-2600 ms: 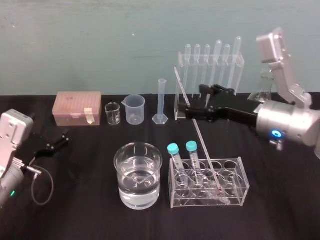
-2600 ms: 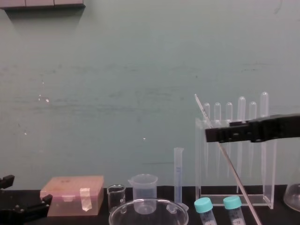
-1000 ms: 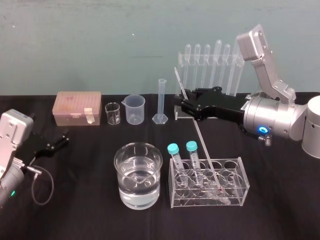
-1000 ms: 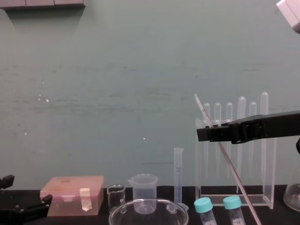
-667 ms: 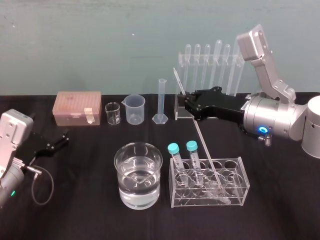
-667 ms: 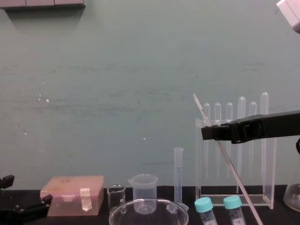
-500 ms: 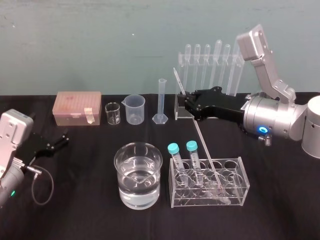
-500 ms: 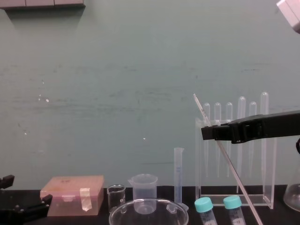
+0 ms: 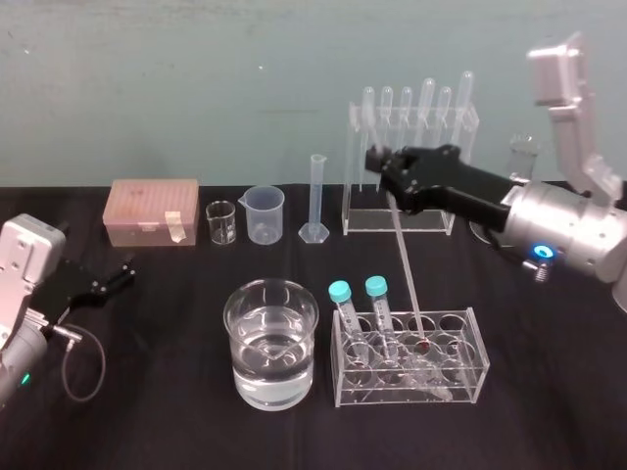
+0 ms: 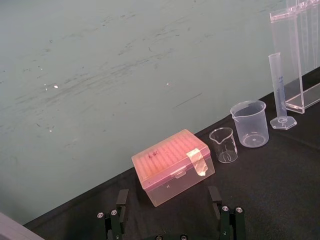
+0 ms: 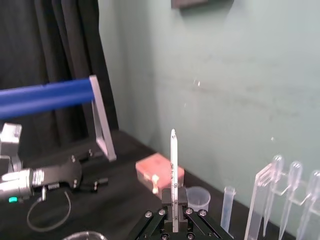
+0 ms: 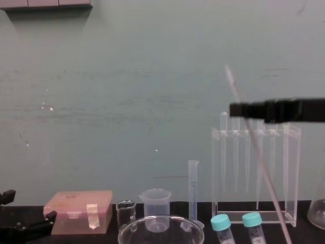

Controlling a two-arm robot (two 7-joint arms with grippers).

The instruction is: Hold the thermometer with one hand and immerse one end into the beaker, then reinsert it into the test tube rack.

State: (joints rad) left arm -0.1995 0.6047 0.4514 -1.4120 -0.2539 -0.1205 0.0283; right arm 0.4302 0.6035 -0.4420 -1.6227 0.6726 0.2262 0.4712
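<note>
My right gripper (image 9: 384, 164) is shut on the thermometer (image 9: 404, 259), a long thin glass rod held near its upper end. The rod slants down to a red tip at the top holes of the low clear test tube rack (image 9: 460, 377), which holds two teal-capped tubes. In the right wrist view the thermometer (image 11: 173, 170) stands clamped between the black fingers (image 11: 166, 220). In the chest view the gripper (image 12: 236, 110) holds it high before the wall. The wide glass beaker (image 9: 270, 380), part full of water, stands left of the rack. My left gripper (image 9: 110, 278) rests open at the far left.
Along the back stand a pink tip box (image 9: 154, 211), a tiny glass beaker (image 9: 221, 223), a small plastic beaker (image 9: 265, 213) and a graduated cylinder (image 9: 315, 196). A tall clear frame of pipettes (image 9: 416, 211) is right behind my right gripper. A cable loop (image 9: 83, 364) lies near the left arm.
The right gripper closed on the thermometer, then rose with it. The rod's red tip came up from the rack's floor to its top holes. The left arm stayed still.
</note>
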